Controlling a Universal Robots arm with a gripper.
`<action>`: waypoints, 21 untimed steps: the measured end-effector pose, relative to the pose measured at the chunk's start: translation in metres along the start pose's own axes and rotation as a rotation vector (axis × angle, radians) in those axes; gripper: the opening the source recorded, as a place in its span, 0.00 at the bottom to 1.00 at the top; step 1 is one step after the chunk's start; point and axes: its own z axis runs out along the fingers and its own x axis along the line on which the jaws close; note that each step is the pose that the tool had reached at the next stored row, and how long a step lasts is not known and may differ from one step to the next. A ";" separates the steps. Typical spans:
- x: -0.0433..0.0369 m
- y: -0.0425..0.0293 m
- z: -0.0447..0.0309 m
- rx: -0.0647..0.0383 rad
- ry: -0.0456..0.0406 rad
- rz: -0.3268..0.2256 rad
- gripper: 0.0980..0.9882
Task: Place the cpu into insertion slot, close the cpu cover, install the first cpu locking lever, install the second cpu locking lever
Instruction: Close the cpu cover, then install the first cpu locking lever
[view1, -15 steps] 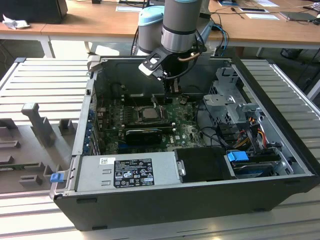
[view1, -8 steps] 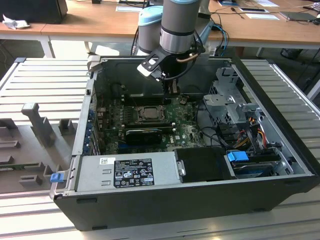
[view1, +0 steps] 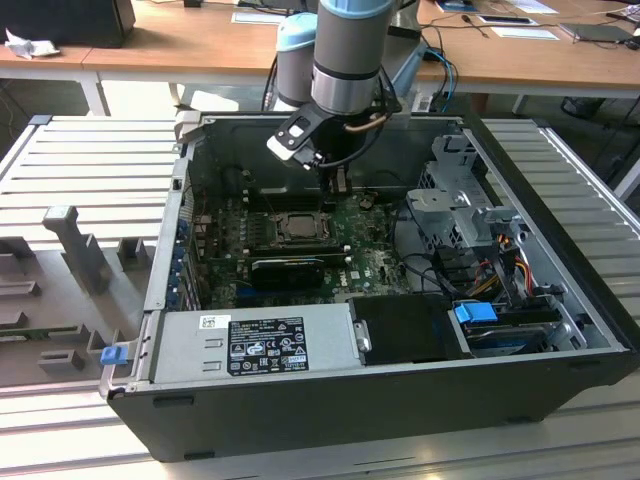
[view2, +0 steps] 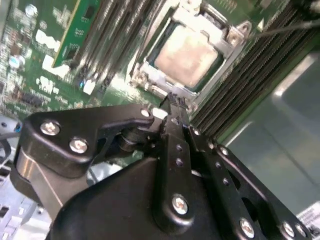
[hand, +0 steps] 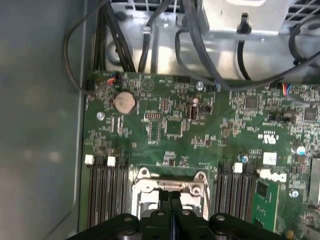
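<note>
The cpu (view2: 186, 54), a pale metal square, lies in the insertion slot (view1: 300, 226) on the green motherboard. The silvery cpu cover (view2: 226, 44) lies down flat around it; its frame edge (hand: 148, 186) also shows in the first wrist view. My gripper (view2: 175, 106) is shut, its black fingers pressed together with nothing visible between them. The tips hover just at one edge of the cover frame. In the exterior view the gripper (view1: 336, 183) hangs above the board, just behind the socket. A thin metal rod (view2: 292, 27) sticks out past the socket's corner.
Long black memory slots (hand: 106, 192) flank the socket on both sides. A black card (view1: 290, 268) lies in front of the socket, a power supply (view1: 255, 345) along the case front, and a drive cage with cables (view1: 470, 215) at the exterior view's right. Case walls surround the board.
</note>
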 end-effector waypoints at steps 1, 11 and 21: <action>0.0003 -0.0051 0.0003 0.000 0.0001 0.000 0.01; 0.0021 -0.0332 0.0010 0.000 0.0001 -0.001 0.01; 0.0022 -0.0344 -0.0035 0.000 -0.0059 -0.001 0.01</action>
